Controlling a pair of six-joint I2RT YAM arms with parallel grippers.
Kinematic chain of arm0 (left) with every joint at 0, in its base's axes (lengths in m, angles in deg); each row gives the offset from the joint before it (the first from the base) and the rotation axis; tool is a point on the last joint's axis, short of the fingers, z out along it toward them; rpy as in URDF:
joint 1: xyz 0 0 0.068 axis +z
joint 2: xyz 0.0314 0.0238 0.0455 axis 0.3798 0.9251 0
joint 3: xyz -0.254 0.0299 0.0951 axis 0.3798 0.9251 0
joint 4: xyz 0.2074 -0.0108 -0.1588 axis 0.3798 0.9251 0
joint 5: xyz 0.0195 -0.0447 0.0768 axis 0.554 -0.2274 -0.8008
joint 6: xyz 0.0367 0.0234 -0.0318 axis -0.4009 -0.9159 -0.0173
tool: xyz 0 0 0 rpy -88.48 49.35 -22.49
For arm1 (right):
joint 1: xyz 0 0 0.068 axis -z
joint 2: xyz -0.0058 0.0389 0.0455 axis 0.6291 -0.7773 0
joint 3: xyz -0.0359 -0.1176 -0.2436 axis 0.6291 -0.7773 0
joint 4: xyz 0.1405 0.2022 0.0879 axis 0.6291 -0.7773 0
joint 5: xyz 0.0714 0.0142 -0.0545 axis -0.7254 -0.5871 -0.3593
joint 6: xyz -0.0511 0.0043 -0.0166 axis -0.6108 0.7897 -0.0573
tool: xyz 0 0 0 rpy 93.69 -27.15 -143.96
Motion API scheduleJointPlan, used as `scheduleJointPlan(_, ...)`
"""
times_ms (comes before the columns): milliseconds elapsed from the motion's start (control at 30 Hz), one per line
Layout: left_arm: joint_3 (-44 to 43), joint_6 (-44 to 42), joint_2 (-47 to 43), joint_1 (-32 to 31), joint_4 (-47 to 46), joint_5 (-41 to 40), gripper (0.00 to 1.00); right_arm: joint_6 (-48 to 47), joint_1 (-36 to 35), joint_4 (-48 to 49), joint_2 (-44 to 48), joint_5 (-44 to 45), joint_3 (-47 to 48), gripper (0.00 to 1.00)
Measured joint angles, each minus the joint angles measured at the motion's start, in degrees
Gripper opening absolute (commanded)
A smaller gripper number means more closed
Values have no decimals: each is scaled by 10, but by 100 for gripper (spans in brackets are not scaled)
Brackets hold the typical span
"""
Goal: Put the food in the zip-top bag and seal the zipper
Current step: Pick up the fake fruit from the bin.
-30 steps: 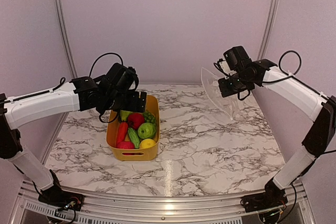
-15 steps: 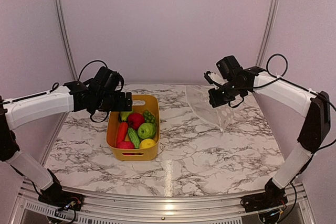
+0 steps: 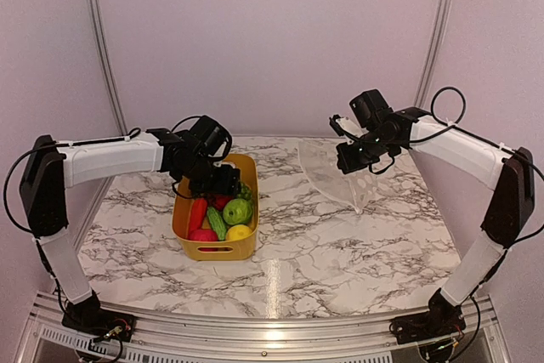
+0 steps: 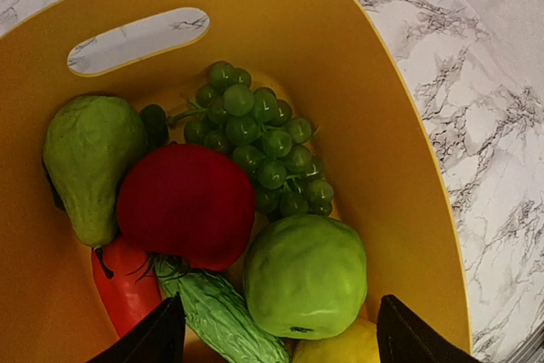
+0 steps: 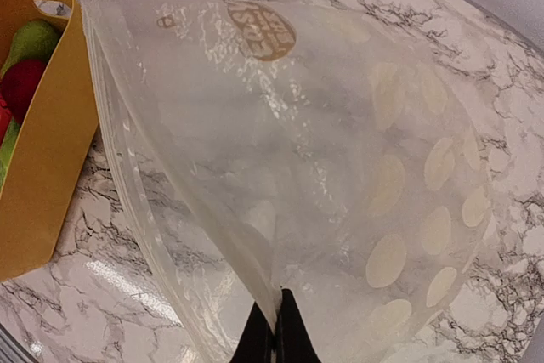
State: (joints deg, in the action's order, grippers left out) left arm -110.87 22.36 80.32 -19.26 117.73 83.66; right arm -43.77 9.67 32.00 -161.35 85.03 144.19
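The food lies in a yellow bin (image 3: 213, 248). In the left wrist view I see a green apple (image 4: 304, 276), a red apple (image 4: 185, 204), green grapes (image 4: 263, 146), a cucumber (image 4: 223, 319), a lemon (image 4: 338, 348), a green pear (image 4: 89, 163) and a red piece (image 4: 123, 291). My left gripper (image 3: 218, 181) is open low over the bin, its fingers either side of the green apple (image 3: 236, 210). My right gripper (image 3: 351, 159) is shut on an edge of the clear dotted zip-top bag (image 3: 331, 172), which hangs to the table. Its zipper strip (image 5: 109, 146) faces the bin.
The yellow bin (image 5: 38, 176) stands left of centre on the marble table (image 3: 340, 244), close to the bag's mouth. Its wall (image 4: 399, 150) rises just right of the green apple. Pink walls and metal posts close off the back and sides.
My left gripper has moved right and down, from beside the bin's far left corner to over the fruit. My right gripper lowered the bag towards the table and has held still since.
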Motion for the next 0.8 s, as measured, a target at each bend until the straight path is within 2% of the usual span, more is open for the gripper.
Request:
scheduleJointPlan(167,-29,-14,33,0,19,32,79,2,0,0,3,-4,-1,0)
scheduleJointPlan(300,-36,-19,50,0,29,56,87,2,0,-1,7,-6,-1,0)
scheduleJointPlan(400,-36,-19,61,0,36,65,90,2,0,-2,11,-7,-1,0)
scheduleJointPlan(800,-36,-2,92,0,40,98,86,3,0,-8,17,-8,-2,0)
